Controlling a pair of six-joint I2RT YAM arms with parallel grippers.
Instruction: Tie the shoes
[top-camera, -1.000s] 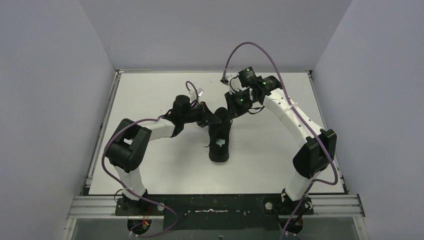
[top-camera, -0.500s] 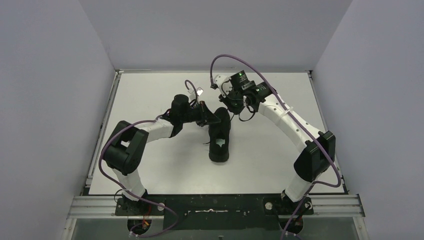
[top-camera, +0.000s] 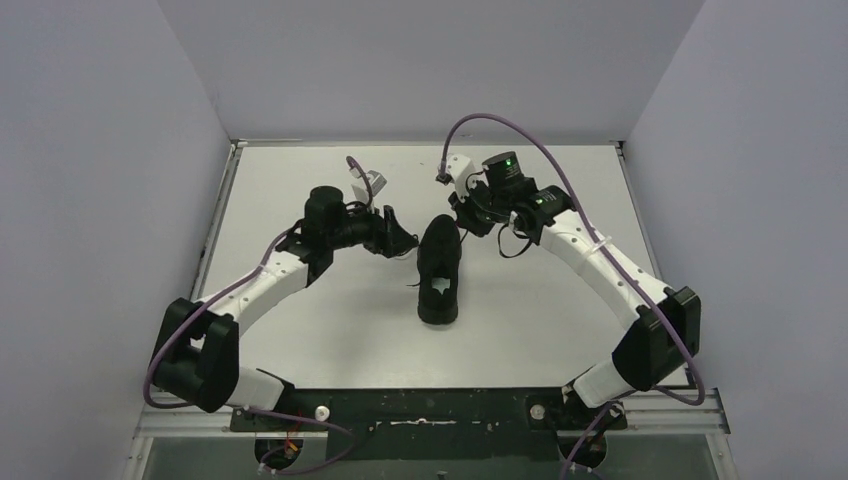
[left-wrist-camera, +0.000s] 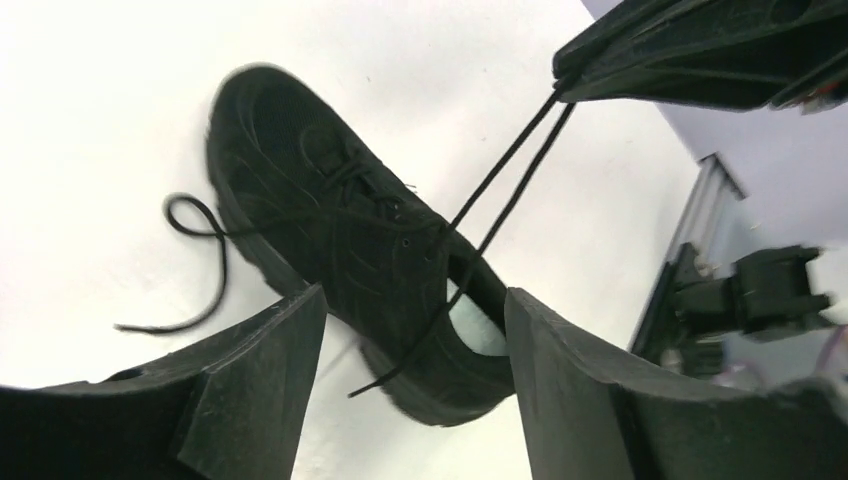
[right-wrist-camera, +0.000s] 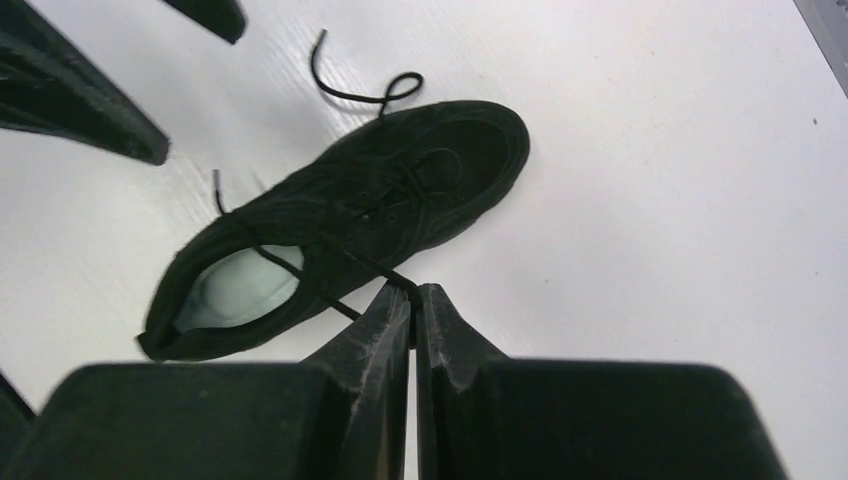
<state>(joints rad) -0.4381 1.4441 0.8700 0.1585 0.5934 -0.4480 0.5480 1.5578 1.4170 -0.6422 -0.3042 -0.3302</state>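
Shoe (top-camera: 438, 272) sits mid-table, sole down, toe away from the arm bases, so each arm can work the laces from its own side. Your right gripper (right-wrist-camera: 412, 297) is clamped fully shut on a lace. From its tips 2 strands (left-wrist-camera: 510, 151) run taut, 1 into the eyelets and 1 trailing across the opening as a tail. That reads as a fold pinched and pulled up and off to the shoe's right to hold it clear of the upper. Your left gripper (left-wrist-camera: 415, 300) is spread wide with nothing in it; it hangs just beside the shoe's left flank near the toe, jaws facing the shoe. Other lace (right-wrist-camera: 345, 97) lies slack on the table (top-camera: 340, 340) on that same side of the toe, curled into a small loop, touching neither gripper. My read: no knot visible, so you're at loop-forming, well short of done. Next move likely wants the left jaws on that slack lace. It's thin and flat on the surface, so expect a missed pinch, or the shoe dragging if the right pulls harder.
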